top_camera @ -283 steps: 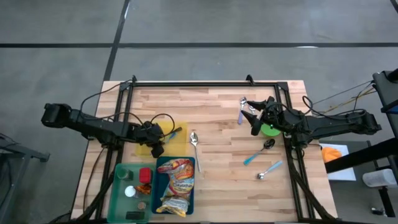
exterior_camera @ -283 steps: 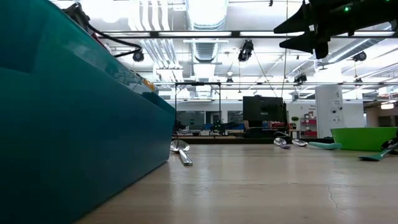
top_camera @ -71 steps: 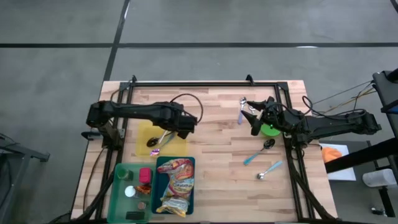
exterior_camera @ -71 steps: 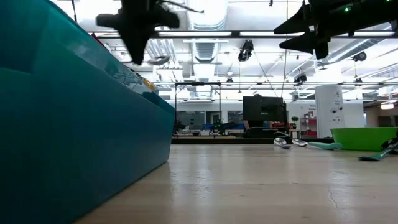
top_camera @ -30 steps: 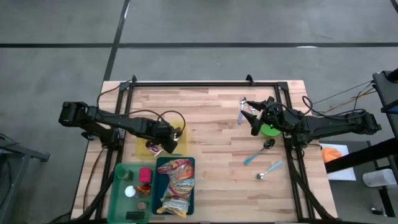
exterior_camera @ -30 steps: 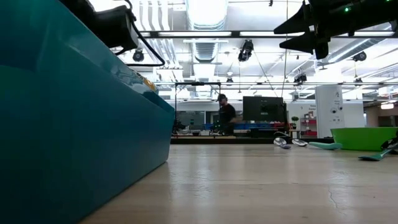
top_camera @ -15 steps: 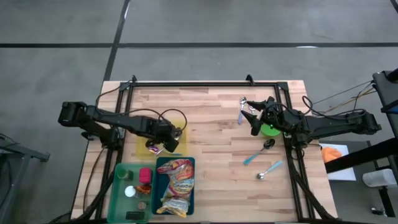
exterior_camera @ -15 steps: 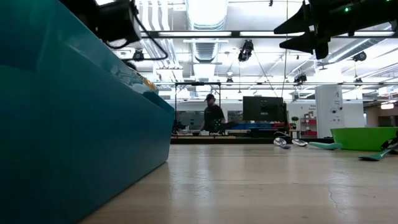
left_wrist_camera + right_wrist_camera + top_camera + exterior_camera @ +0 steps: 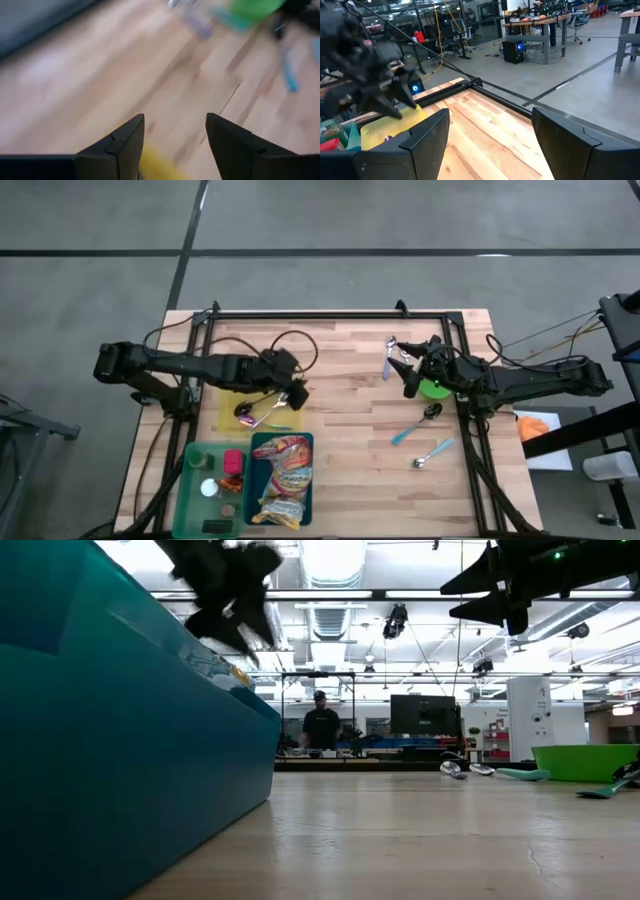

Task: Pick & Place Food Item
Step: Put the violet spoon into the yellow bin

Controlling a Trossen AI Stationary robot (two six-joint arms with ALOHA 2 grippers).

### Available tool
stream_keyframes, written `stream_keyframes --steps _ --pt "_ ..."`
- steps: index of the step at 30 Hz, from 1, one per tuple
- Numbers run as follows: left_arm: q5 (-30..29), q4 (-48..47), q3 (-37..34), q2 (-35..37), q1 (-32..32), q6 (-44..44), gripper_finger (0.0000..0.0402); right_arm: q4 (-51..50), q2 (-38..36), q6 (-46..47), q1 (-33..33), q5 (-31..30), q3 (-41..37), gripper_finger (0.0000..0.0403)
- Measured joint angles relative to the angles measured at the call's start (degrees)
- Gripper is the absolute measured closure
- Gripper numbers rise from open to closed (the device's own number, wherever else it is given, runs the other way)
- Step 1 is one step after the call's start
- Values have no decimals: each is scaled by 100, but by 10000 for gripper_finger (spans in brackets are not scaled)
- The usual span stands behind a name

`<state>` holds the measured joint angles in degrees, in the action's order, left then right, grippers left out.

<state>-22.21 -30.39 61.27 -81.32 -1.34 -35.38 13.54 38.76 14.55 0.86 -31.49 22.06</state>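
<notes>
Above the yellow plate (image 9: 232,397), left gripper (image 9: 297,394) fingers spread, empty; no legible writing on snack bag (image 9: 283,478)

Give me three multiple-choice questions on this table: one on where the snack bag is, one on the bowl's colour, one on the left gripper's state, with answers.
1. Where does the snack bag lie?
A) in the teal tray
B) on the yellow plate
C) on bare wood
2. What colour is the bowl by the right gripper?
A) red
B) green
C) white
3. How do the left gripper jaws stand?
A) shut on a spoon
B) shut on the bag
C) open, empty

Answers: 1 A, the bag fills the teal tray; 2 B, the bowl shows green; 3 C, the left wrist view shows only table between the jaws.
</notes>
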Motion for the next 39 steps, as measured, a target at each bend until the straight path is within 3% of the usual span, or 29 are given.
stream_keyframes --steps 2,5,12,21,39 --pt "-21 571 58 0 0 866 197 0 0 0 -1 0 0 122" --pt "394 1596 37 0 -35 2273 210 0 0 0 0 0 0 122" --pt "1139 4025 -584 87 -82 3621 212 0 0 0 -2 0 0 122" --pt "1366 5155 -2054 1222 -90 3828 212 -1 0 0 0 0 0 122" --pt "1368 5490 -5302 5416 -101 3796 212 0 1 -1 -1 0 0 122"
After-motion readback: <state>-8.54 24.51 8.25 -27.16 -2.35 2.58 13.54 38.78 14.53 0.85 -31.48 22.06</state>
